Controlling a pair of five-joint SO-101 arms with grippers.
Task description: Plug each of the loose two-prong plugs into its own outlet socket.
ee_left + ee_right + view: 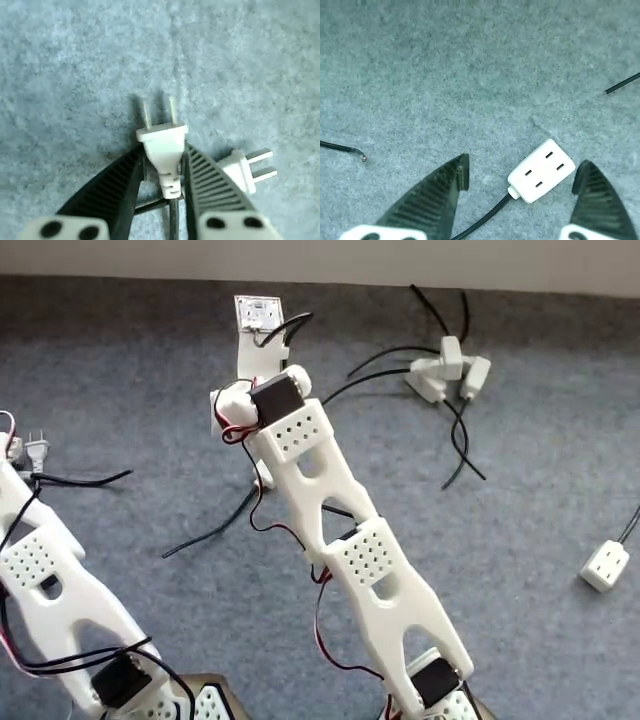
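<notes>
From above, the right arm [370,560] stretches over the carpet [520,640], with a black cable [205,531] trailing at its 8 o'clock between the two arms. At its 2 o'clock a cluster of outlet blocks [445,370] stands in the way; open carpet runs from 3 to 5 o'clock up to a single outlet [605,565]. A second plug [245,170] lies just beside the left gripper's [164,149] finger.

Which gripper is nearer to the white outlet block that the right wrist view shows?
Right. The right gripper hangs open over the outlet block, one finger on each side. The left gripper, at the high view's left edge, is shut on a two-prong plug.
</notes>
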